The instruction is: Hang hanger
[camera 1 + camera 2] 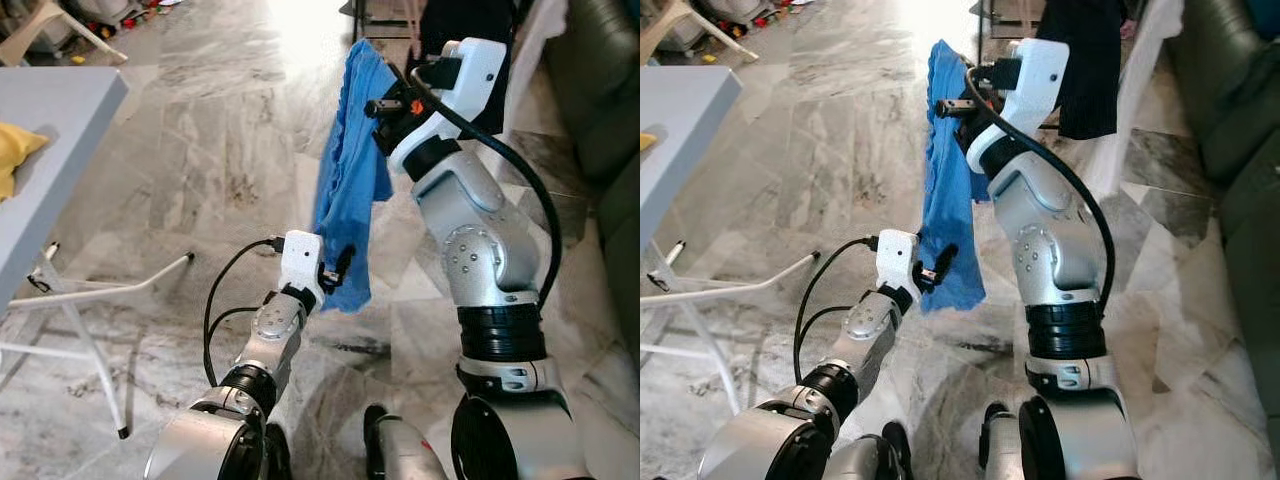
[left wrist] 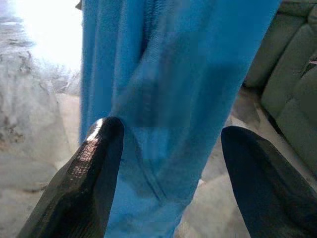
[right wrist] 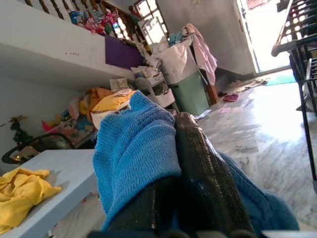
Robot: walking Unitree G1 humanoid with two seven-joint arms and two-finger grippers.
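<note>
The right gripper (image 3: 188, 163) clamps the top edge of a blue knitted cloth garment (image 1: 350, 180), which hangs above the marble floor (image 1: 220, 130). At the cloth's 7 o'clock, the left gripper (image 2: 168, 163) spreads wide around its lower part.

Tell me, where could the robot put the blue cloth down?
The grey table has bare top beside the yellow cloth. The marble floor between the table and the hanging blue cloth is open too. It is crowded by the sofa and dark garment, behind the right gripper.
</note>
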